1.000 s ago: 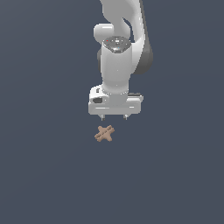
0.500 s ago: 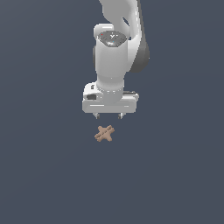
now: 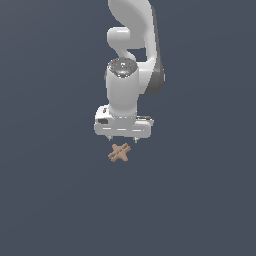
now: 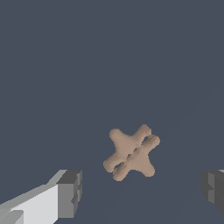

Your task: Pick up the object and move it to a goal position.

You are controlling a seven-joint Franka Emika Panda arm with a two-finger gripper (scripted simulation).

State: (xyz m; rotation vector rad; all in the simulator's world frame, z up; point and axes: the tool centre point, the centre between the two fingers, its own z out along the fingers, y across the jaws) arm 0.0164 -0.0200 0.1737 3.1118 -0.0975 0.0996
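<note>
One cross (image 3: 119, 152) was seen, nearest the exterior camera, lying flat on the dark grey floor (image 3: 45, 200); it was made of two short tan-brown bars crossed in an X. Just behind and above it, one white gripper (image 3: 123, 140) was held, pointed straight down, with two short dark fingertips showing below its body. The cross was not touched by either of them. In the wrist view the same single cross (image 4: 131, 152) was seen between two grey fingers (image 4: 70, 194), one at each side of the frame, with bare floor showing on both sides of it. The jaws were thus spread wide, far wider than the cross, and nothing was held in them. Farther back, one white arm (image 3: 131, 45) was seen rising from the gripper, with a round joint cap facing the camera and a dark band along its far side.
</note>
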